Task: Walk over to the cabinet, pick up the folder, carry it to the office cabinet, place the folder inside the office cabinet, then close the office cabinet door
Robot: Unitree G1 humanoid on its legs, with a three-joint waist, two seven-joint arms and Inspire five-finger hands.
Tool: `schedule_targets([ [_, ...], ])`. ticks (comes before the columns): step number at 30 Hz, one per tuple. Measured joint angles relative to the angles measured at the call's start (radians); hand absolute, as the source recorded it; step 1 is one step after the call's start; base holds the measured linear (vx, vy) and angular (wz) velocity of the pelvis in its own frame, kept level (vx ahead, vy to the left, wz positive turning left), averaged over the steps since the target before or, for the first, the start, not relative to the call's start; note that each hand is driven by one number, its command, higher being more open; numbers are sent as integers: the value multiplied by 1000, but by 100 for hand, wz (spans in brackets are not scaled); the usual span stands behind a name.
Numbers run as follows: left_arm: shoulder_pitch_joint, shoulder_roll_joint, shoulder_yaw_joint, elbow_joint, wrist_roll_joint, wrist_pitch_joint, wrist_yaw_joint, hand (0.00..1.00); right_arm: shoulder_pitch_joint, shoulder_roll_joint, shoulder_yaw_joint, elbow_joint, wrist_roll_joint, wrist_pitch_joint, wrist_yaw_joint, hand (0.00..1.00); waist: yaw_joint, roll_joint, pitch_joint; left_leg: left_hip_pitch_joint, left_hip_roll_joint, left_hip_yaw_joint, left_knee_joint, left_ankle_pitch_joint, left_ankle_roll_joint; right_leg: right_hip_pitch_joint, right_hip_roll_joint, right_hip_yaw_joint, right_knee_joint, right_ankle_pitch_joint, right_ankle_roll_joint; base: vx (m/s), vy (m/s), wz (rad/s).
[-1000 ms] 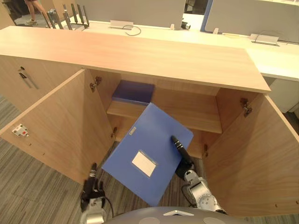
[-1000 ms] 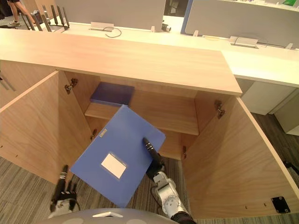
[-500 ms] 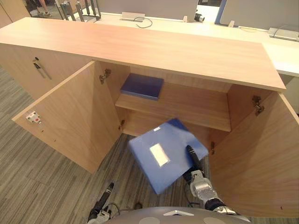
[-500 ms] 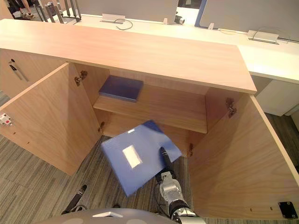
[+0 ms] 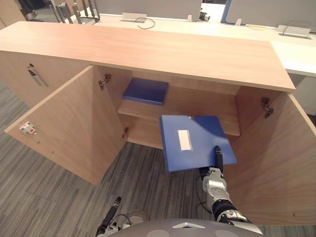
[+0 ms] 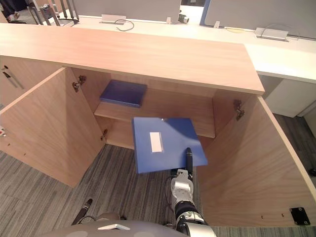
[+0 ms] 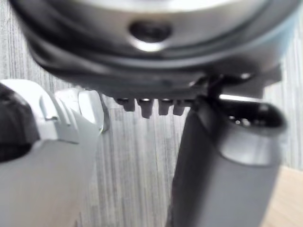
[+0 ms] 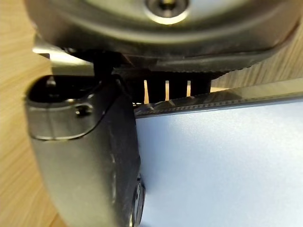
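My right hand (image 5: 217,158) is shut on the blue folder (image 5: 195,140), thumb on top near its corner and fingers underneath. The folder is held about level, white label up, in front of the office cabinet's (image 5: 148,49) open right half, just below the shelf (image 5: 202,112). In the right wrist view the thumb (image 8: 90,156) presses on the folder's blue cover (image 8: 222,165). My left hand (image 5: 109,217) hangs low by the floor, fingers straight and holding nothing.
Both cabinet doors stand wide open, the left door (image 5: 74,128) and the right door (image 5: 276,163). A second blue folder (image 5: 146,91) lies on the shelf's left end. White desks (image 5: 296,54) stand behind the cabinet. Grey carpet (image 5: 59,197) covers the floor.
The folder has swung from a tilt to about level and moved right and up toward the cabinet opening. My left hand has dropped lower. The camera has shifted.
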Motion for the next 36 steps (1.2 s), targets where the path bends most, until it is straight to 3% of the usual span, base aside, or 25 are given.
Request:
schedule_targets([
  [4, -4, 2, 3, -3, 1, 1, 3, 100, -2, 0, -3, -91, -1, -34, -3, 0, -1, -8, 1, -76, 24, 99, 156, 17, 2, -11, -6, 3, 5, -19, -8, 63, 8, 0],
  [5, -5, 0, 8, -4, 4, 2, 5, 100, -2, 0, -1, -107, -1, -34, -3, 0, -1, -15, 6, -113, 24, 110, 232, 43, 0, -6, -17, 5, 6, -22, -12, 107, 48, -12],
  [6, -6, -2, 31, -13, 10, 3, 6, 100, -3, 1, 7, -122, -1, -33, -4, 0, 6, -30, 20, -194, 25, 128, 406, 133, 5, 12, -48, 24, 17, -35, -14, 106, 62, -25],
  [8, 9, -9, 40, -24, 18, 4, 9, 100, -4, 1, 26, -124, -3, -36, -5, 0, 24, -41, 27, -236, 42, 149, 473, 88, 3, 20, -71, 55, 42, -58, -16, 138, 110, -48],
  [11, 36, -18, 34, -25, 34, 7, 13, 100, -7, 1, 44, -124, -6, -28, -5, 0, 38, -39, 26, -269, 57, 133, 337, 92, -12, 20, -116, 111, 75, -98, 24, 185, 193, -52],
  [12, 41, -23, 35, -24, 34, 10, 14, 100, -7, 1, 46, -123, -8, -26, -5, 0, 38, -34, 23, -264, 58, 126, 280, 119, -17, 19, -120, 119, 78, -104, 33, 263, 323, -64],
  [13, 52, -33, 38, -22, 34, 18, 14, 100, -7, -1, 49, -122, -10, -24, -6, 0, 40, -9, 13, -229, 61, 91, 162, 217, -43, 19, -122, 145, 85, -118, 59, 302, 345, -50],
  [14, 52, -30, 42, -21, 38, 20, 13, 100, -4, -2, 49, -119, -10, -15, -8, 0, 45, -26, 9, -194, 35, 89, 123, 158, -34, 17, -141, 151, 84, -122, 69, 306, 328, -33],
  [16, 20, -4, 37, -21, 53, 14, 12, 100, -13, -1, 45, -107, -13, 5, -6, 0, 42, -44, 13, -197, 7, 93, 108, 115, -13, 4, -165, 147, 80, -102, 96, 227, 219, 0],
  [18, -7, 1, 33, -3, 74, 15, 12, 100, -23, -1, 50, -68, -20, 25, -6, 0, 43, -44, 12, -180, -16, 104, 86, 109, -8, 14, -187, 139, 60, -65, 116, 203, 210, -11],
  [20, -8, 7, 2, 2, 75, 15, 13, 100, -18, -2, 86, -14, -45, 63, -6, 0, 44, -34, 5, -109, -35, 118, 15, 114, -1, 42, -201, 137, 26, -21, 114, 122, 105, -36],
  [23, -16, 33, -74, 18, 75, 15, 14, 100, -16, -4, 98, 44, -51, 72, -4, 0, 38, -18, -23, -59, -52, 111, -101, 126, 10, 34, -202, 136, -3, 9, 126, 49, 57, -24],
  [27, -14, 49, -130, 23, 75, 11, 16, 100, -13, -25, 96, 113, -51, 68, -4, 0, 26, -16, -37, -14, -88, 111, -239, 180, 17, -5, -228, 137, -1, 12, 130, -45, 30, -21],
  [31, -2, 51, -160, 23, 75, -5, 24, 100, -2, -48, 96, 136, -55, 68, -8, 0, 27, -14, -39, 36, -138, 81, -345, 192, 20, -60, -260, 149, 45, 12, 131, -75, 72, -45],
  [34, 4, 41, -172, 40, 78, -3, 26, 100, 27, -68, 96, 136, -86, 68, -7, 0, 21, 22, -47, 72, -137, 53, -357, 185, 36, -171, -265, 203, 280, 5, 120, -58, 88, -37],
  [35, 7, 44, -172, 44, 85, -3, 21, 100, 37, -69, 95, 135, -86, 67, -7, 0, 11, 22, -44, 90, -141, 53, -354, 186, 51, -233, -280, 207, 438, -14, 77, -29, 74, -6],
  [36, 8, 47, -167, 47, 99, -3, 15, 100, 40, -65, 96, 135, -87, 67, -7, 0, 4, 14, -42, 100, -148, 53, -355, 187, 56, -266, -294, 205, 516, -17, 56, -6, 46, 6],
])
